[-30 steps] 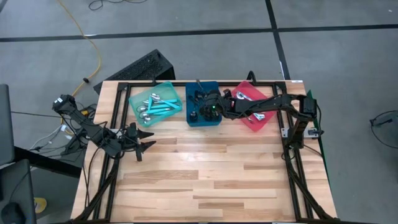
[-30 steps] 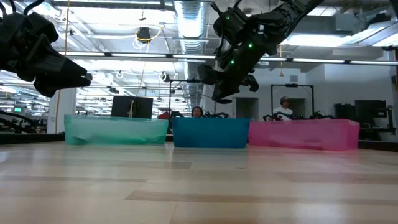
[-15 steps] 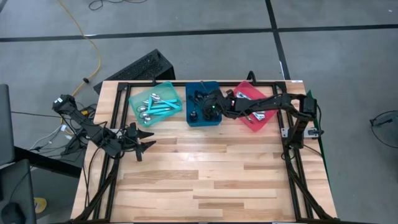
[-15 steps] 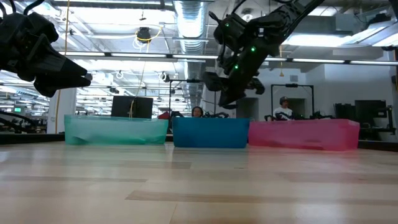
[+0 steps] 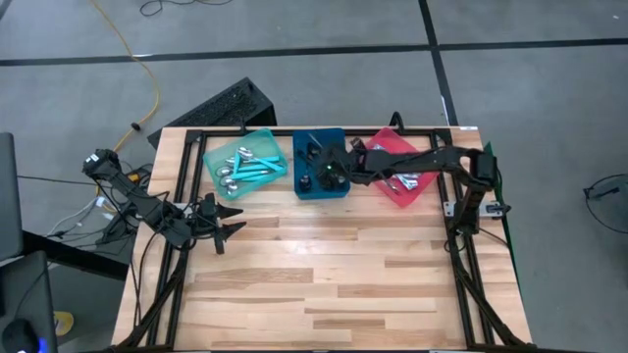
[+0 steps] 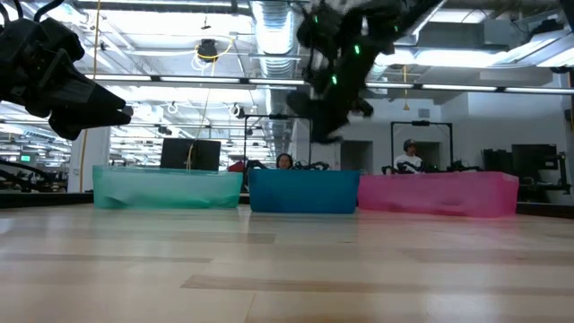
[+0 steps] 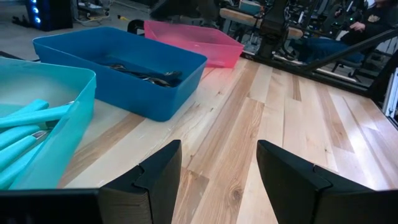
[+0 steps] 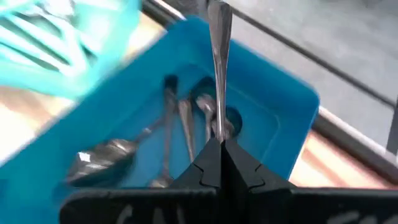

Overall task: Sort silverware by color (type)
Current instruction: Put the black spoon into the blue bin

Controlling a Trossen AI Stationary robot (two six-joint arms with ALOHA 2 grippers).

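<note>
1. Three trays sit at the table's [image 5: 324,284] far edge; the near boards lie bare.
2. Right gripper [image 8: 217,152] pinches one silver spoon [image 8: 219,37] above the blue tray [image 5: 321,162].
3. Left gripper [image 7: 217,168] hovers near the left edge, fingers spread, holding nothing.
4. Teal-handled spoons [image 5: 245,169] fill the teal tray [image 5: 211,157]; number unclear.

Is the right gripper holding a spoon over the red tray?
No, the right gripper holds a silver spoon over the blue tray.
</note>
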